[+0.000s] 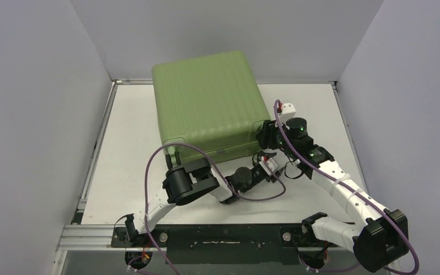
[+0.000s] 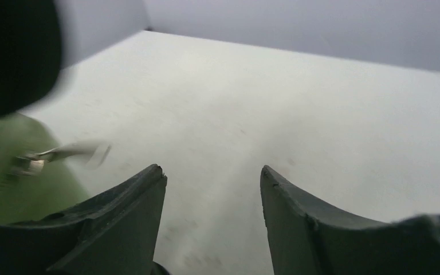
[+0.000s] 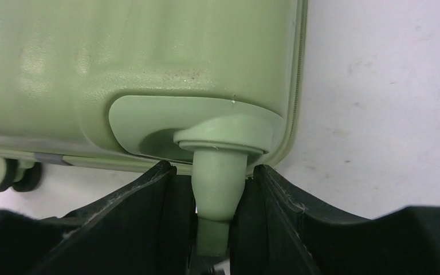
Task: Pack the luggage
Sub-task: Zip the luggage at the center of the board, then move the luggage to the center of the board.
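The luggage [image 1: 206, 103] is a large light-green ribbed suitcase, lying closed and flat at the back middle of the table. My right gripper [image 1: 262, 135] is at its near right corner. In the right wrist view the right gripper [image 3: 213, 169] is shut on the green stem of a corner wheel [image 3: 217, 183] under the shell [image 3: 137, 57]; the wheel itself is hidden between the fingers. My left gripper [image 1: 268, 164] is just in front of that corner. It is open and empty [image 2: 213, 172] over bare table, with the green shell [image 2: 11, 183] to its left.
A second black wheel [image 3: 3, 173] shows at the suitcase's other near corner. A metal zipper pull [image 2: 63, 153] sticks out from the shell's edge. Grey walls close in the white table [image 1: 126, 172] on three sides. A metal rail [image 1: 91, 232] runs along the near edge.
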`<state>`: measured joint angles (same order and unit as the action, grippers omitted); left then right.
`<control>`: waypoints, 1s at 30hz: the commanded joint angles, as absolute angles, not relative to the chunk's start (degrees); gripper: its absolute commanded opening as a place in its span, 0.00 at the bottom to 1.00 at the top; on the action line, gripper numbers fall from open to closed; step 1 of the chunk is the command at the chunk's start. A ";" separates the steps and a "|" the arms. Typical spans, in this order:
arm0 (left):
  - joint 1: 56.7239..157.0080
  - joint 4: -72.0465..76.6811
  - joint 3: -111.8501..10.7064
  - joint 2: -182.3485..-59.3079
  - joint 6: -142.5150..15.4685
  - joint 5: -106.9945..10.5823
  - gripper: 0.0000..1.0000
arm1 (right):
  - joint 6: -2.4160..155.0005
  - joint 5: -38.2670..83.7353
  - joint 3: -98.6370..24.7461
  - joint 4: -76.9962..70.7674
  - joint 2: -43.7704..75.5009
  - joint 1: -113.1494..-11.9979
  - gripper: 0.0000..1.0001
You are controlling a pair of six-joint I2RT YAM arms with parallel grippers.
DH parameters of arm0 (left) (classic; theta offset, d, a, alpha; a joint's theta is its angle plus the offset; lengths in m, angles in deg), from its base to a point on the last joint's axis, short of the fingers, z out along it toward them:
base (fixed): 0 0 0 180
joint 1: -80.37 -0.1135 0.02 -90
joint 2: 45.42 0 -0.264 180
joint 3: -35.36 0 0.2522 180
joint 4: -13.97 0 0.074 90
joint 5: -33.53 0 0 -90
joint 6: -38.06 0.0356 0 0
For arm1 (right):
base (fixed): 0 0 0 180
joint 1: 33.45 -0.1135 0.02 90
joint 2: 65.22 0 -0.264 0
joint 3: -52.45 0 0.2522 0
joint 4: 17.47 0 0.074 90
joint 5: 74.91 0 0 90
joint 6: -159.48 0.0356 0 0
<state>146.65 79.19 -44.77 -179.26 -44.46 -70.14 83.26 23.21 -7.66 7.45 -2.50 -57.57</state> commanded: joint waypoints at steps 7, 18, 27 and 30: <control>154.08 78.38 -20.24 -157.44 -45.13 -67.10 0.97 | 87.78 38.42 -8.62 13.31 -3.69 -63.52 0.00; 162.40 37.71 -8.75 -115.60 -55.03 -93.75 0.97 | 99.37 31.88 -3.77 3.55 -6.72 -72.76 0.00; 161.38 18.62 -9.70 -90.63 -56.87 -120.53 0.97 | 102.75 26.47 -4.62 -6.19 2.66 -86.52 0.21; 160.02 17.78 -10.91 -87.30 -53.18 -126.30 0.97 | 99.70 27.26 -9.38 0.18 3.25 -87.39 0.71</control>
<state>161.47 23.68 -8.97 -90.44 -56.09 -113.68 104.90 8.24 -5.36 -0.77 -0.53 -81.32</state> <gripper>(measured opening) 0.974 0.554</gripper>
